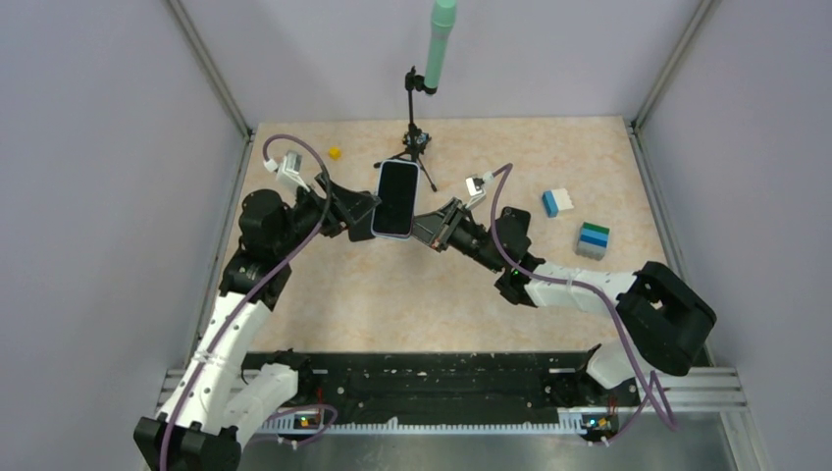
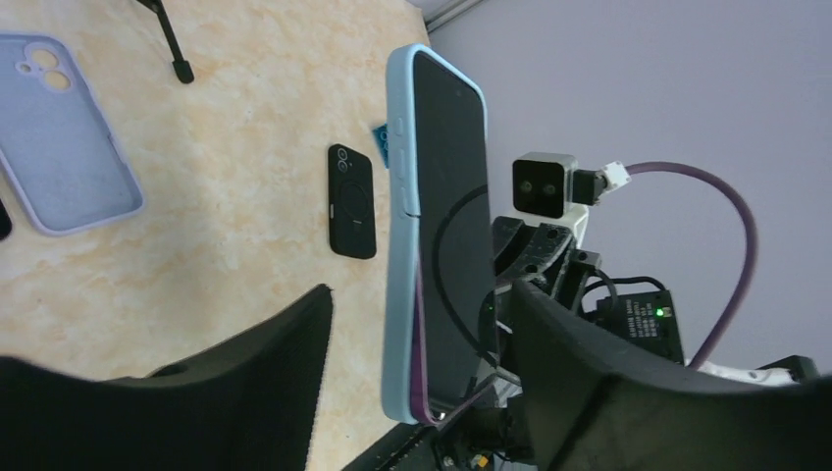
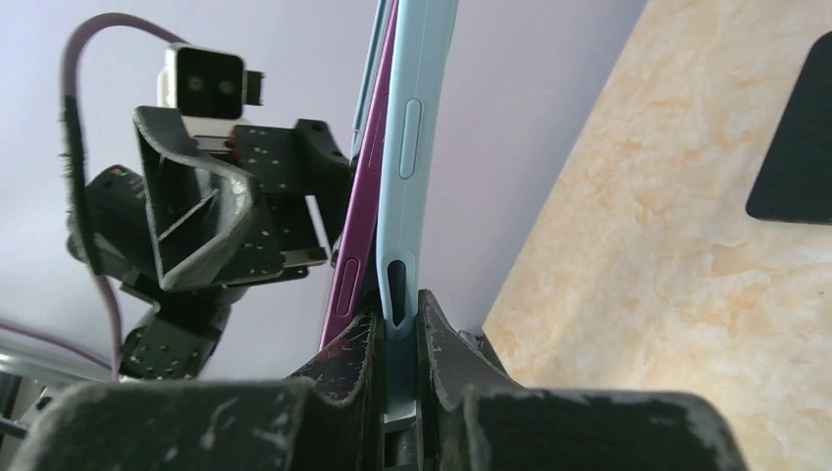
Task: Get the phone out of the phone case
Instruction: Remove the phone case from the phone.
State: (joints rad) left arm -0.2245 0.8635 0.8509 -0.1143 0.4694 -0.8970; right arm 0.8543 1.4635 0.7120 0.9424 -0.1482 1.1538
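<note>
The beige marbled surface fills the middle of the top view, with the left arm rising from the lower left and the right arm from the lower right. They meet in the upper centre, where the phone case is held up off the surface, screen towards the camera. In the right wrist view the right jaws are clenched on the lower edge of the light blue phone case. The purple phone stands just to its left, its side lifted out of the case. In the left wrist view the left jaws are spread wide, one finger to the left and the other to the right of the upright phone. I cannot tell whether either finger touches it. On the surface behind lie a lavender case at the upper left and a black case near the centre. A small tripod stands at the far edge. A green-and-blue block and a blue-and-white block sit to the right, and a yellow block to the left.
</note>
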